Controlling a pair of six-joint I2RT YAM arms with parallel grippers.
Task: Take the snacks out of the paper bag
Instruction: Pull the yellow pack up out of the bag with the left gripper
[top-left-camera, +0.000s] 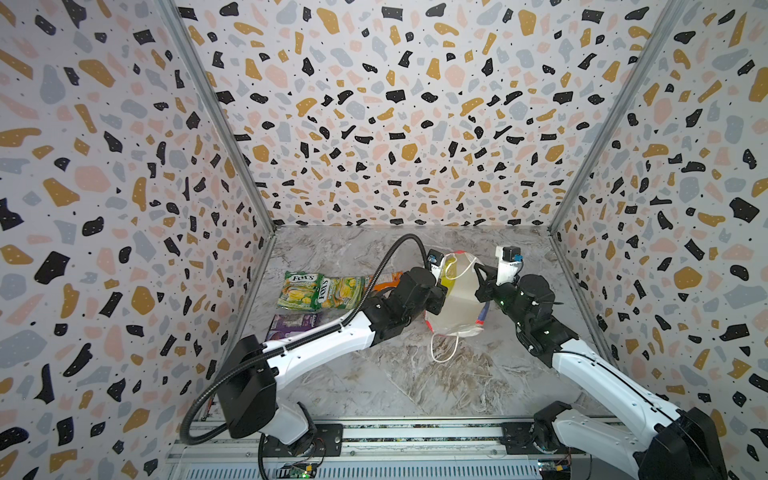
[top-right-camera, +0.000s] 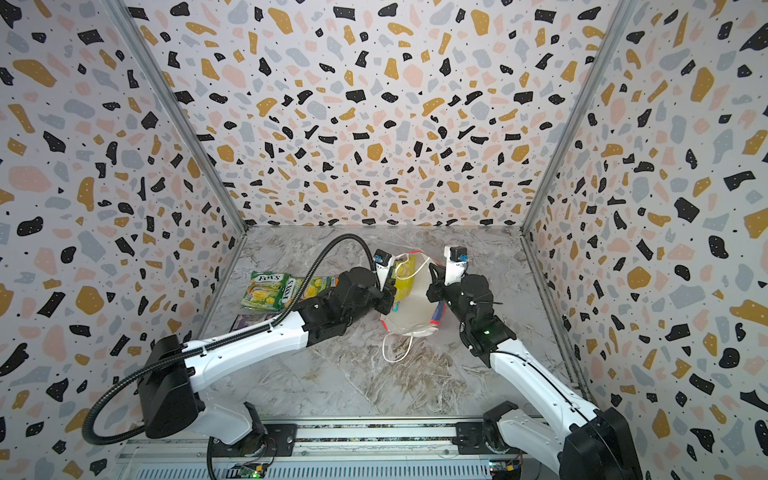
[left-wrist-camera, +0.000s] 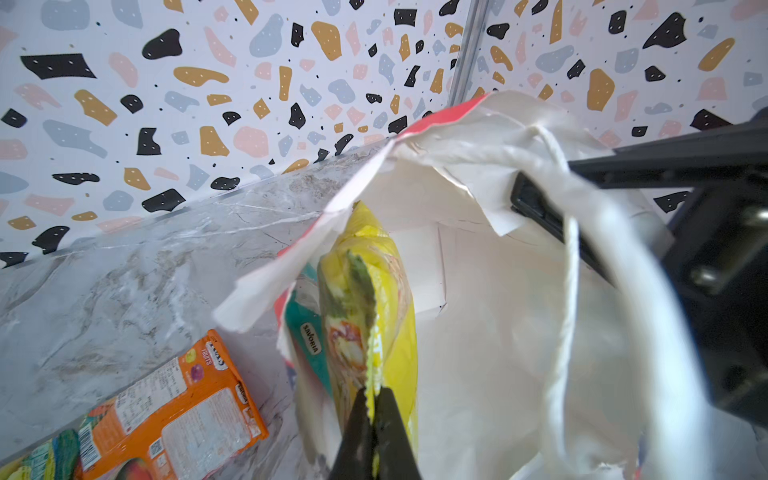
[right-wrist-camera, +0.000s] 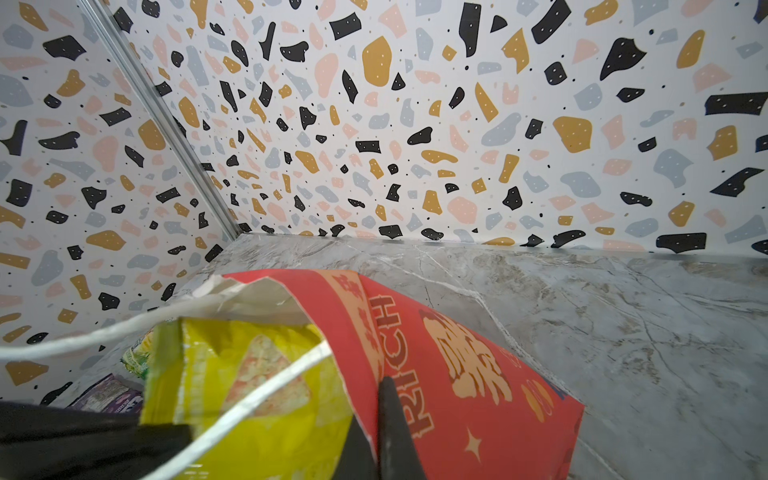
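We pinch yellow packet (left-wrist-camera: 399, 324) edge tight in left gripper (left-wrist-camera: 371, 395), packet half inside paper bag (right-wrist-camera: 457, 353); right gripper (right-wrist-camera: 376, 411) squeezes bag wall. Maybe white cord (right-wrist-camera: 266, 386) lies across packet: pull may snag, tug bag loose.

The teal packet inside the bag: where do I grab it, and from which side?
Pinch the near edge of the teal packet, reaching in through the open mouth of the paper bag. It lies flat against the bag wall beside the yellow packet in the left hand, so only its edge is free.
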